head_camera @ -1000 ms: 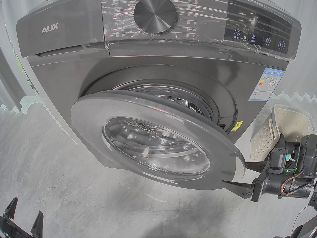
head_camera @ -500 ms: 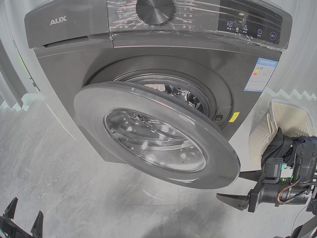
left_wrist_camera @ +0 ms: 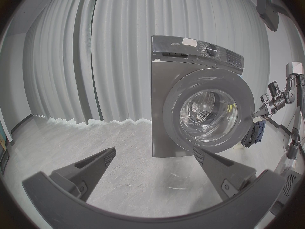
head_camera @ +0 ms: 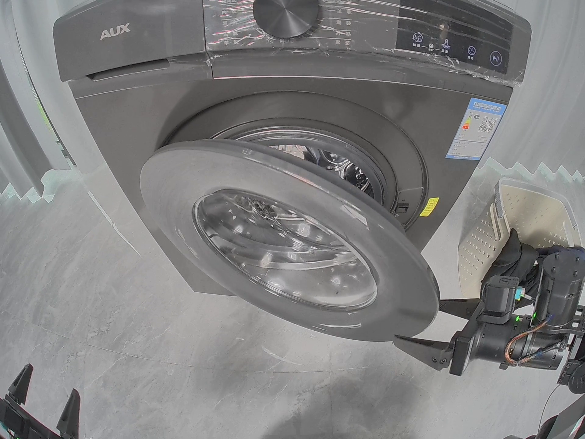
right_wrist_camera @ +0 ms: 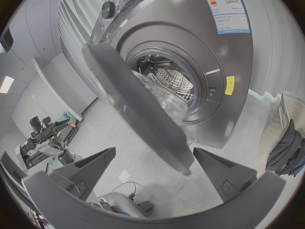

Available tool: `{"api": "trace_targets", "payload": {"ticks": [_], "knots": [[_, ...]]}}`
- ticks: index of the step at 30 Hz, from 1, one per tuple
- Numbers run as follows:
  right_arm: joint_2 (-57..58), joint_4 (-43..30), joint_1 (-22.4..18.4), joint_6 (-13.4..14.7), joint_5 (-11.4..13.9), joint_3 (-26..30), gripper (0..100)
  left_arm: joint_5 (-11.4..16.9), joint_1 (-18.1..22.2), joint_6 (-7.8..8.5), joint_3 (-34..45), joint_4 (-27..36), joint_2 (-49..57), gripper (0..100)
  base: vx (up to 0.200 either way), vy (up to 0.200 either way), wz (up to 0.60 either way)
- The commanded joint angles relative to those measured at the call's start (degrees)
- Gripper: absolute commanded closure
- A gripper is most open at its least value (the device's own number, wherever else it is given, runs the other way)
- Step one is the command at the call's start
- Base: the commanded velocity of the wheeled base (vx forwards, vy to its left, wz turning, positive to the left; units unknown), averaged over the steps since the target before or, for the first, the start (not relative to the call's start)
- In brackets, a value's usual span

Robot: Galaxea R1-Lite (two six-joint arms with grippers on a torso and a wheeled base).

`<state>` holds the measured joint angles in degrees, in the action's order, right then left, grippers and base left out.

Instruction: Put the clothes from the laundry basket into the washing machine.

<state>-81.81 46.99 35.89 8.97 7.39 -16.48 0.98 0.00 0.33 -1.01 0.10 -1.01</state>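
Note:
The grey washing machine (head_camera: 292, 80) stands in front of me with its round door (head_camera: 286, 239) swung partly open, and the steel drum (head_camera: 329, 166) shows behind it. My right gripper (head_camera: 419, 323) is open at the door's free edge, one finger on each side of the rim (right_wrist_camera: 187, 164). The white perforated laundry basket (head_camera: 536, 214) stands to the right of the machine with dark clothes (head_camera: 518, 257) draped over its near wall. My left gripper (head_camera: 50, 380) is open and holds nothing, low at the left, well away from the machine (left_wrist_camera: 171, 96).
Pale grey floor (head_camera: 152, 312) lies open in front and to the left of the machine. Grey curtains (left_wrist_camera: 95, 64) hang behind it. My own left arm and some cabling (right_wrist_camera: 127, 188) show in the right wrist view.
The head view has shifted. The door stands a little wider than before, showing more of the drum, and my right gripper has moved left with the door's rim. The left gripper has kept still.

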Motion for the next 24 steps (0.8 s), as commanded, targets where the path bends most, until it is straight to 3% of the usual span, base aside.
{"api": "trace_targets", "payload": {"ticks": [1, 6, 16, 18, 24], "knots": [[-3.0, 1.52, 0.94, -0.01, 0.17, 1.36, 0, 0.08, 0.09, 0.02, 1.01, -0.01, 0.66, 0, 0.0, 0.0, 0.0], [-2.21, 2.14, 2.96, -0.1, 0.17, 2.59, 0, -0.01, 0.0, 0.02, 1.01, -0.01, 0.66, 0, 0.0, 0.0, 0.0], [0.07, 1.96, 2.26, -0.53, 0.08, 6.37, 0, -0.01, 0.0, 0.02, 1.01, -0.01, 0.66, 0, 0.0, 0.0, 0.0], [0.25, 1.35, -1.7, -3.26, 0.08, 9.89, 0, 0.08, 0.09, 0.02, 1.01, -0.01, 0.66, 0, 0.0, 0.0, 0.0], [-3.71, 2.14, -13.74, -7.39, 0.52, 9.19, 0, -0.01, 0.0, 0.02, 1.01, -0.01, 0.66, 0, 0.0, 0.0, 0.0]]}}
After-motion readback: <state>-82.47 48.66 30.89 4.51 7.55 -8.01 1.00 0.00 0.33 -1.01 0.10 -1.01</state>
